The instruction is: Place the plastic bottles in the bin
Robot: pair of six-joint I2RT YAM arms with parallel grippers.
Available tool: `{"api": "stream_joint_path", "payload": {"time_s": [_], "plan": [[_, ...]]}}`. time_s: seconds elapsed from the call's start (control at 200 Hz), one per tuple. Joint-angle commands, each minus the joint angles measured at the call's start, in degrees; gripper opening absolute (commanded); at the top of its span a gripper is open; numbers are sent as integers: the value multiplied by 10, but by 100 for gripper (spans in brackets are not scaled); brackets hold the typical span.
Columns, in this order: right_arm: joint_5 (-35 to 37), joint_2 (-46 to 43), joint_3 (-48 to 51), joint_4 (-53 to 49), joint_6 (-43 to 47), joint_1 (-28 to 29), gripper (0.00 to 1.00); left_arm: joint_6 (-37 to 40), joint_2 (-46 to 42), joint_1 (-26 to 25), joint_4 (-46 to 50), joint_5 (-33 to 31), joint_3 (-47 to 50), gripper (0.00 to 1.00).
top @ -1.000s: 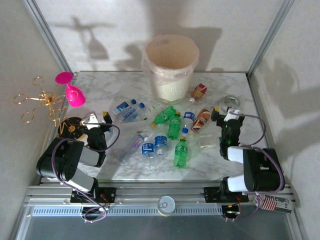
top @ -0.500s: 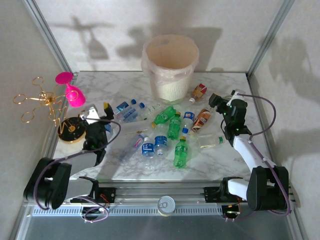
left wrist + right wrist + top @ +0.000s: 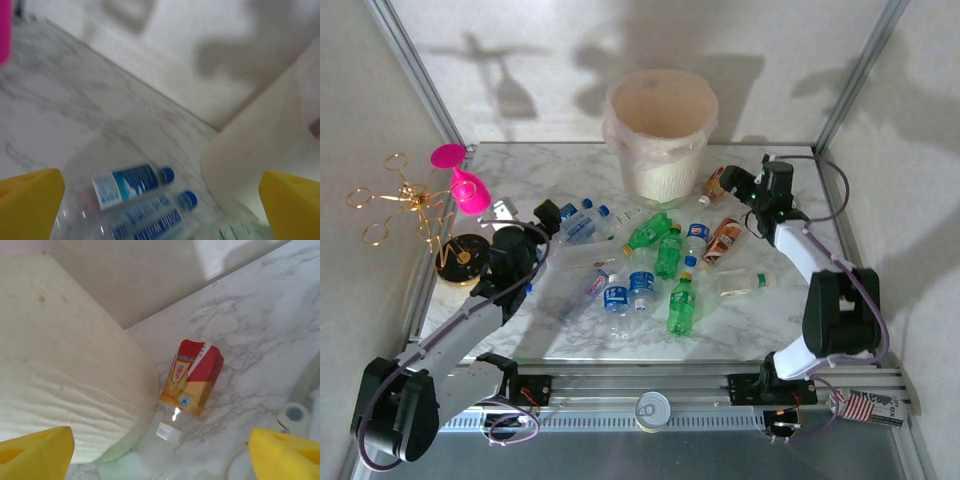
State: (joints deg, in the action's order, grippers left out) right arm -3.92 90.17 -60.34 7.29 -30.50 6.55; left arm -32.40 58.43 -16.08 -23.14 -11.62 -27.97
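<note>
The cream bin [image 3: 660, 130] stands at the back centre of the marble table. Plastic bottles lie scattered in front of it: clear blue-labelled ones [image 3: 570, 222], green ones [image 3: 666, 252] and a brown one [image 3: 723, 240]. My left gripper [image 3: 544, 214] is open, and two blue-capped bottles [image 3: 132, 182] lie just ahead between its yellow fingers [image 3: 30, 200], with the bin wall [image 3: 270, 145] on the right. My right gripper [image 3: 738, 182] is open above a red-and-yellow-labelled bottle [image 3: 192, 377] lying against the bin [image 3: 65, 380]. Neither gripper holds anything.
A pink goblet [image 3: 468, 185] and a gold wire stand [image 3: 395, 205] sit at the far left, with a black round object [image 3: 460, 255] near the left arm. A can [image 3: 652, 408] rests on the front rail. Pale walls close in both sides.
Both arms have unfolded and reached forward. The left gripper moved toward the blue-labelled bottles, the right gripper toward the bottle beside the bin. No bottle has moved.
</note>
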Motion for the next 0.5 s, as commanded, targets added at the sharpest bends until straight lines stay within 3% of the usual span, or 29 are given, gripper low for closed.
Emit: {"api": "stream_joint_path", "payload": {"time_s": [0.0,0.245,0.496], "plan": [[-10,73,-70,-25,-26,1,90,-77,-18,-20,89,45,-18,99],[-14,245,-202,-53,-63,1,87,-131,-33,-80,64,73,38,99],[-22,319,-231,-49,-93,5,85,-151,-25,-116,64,86,72,100]]}}
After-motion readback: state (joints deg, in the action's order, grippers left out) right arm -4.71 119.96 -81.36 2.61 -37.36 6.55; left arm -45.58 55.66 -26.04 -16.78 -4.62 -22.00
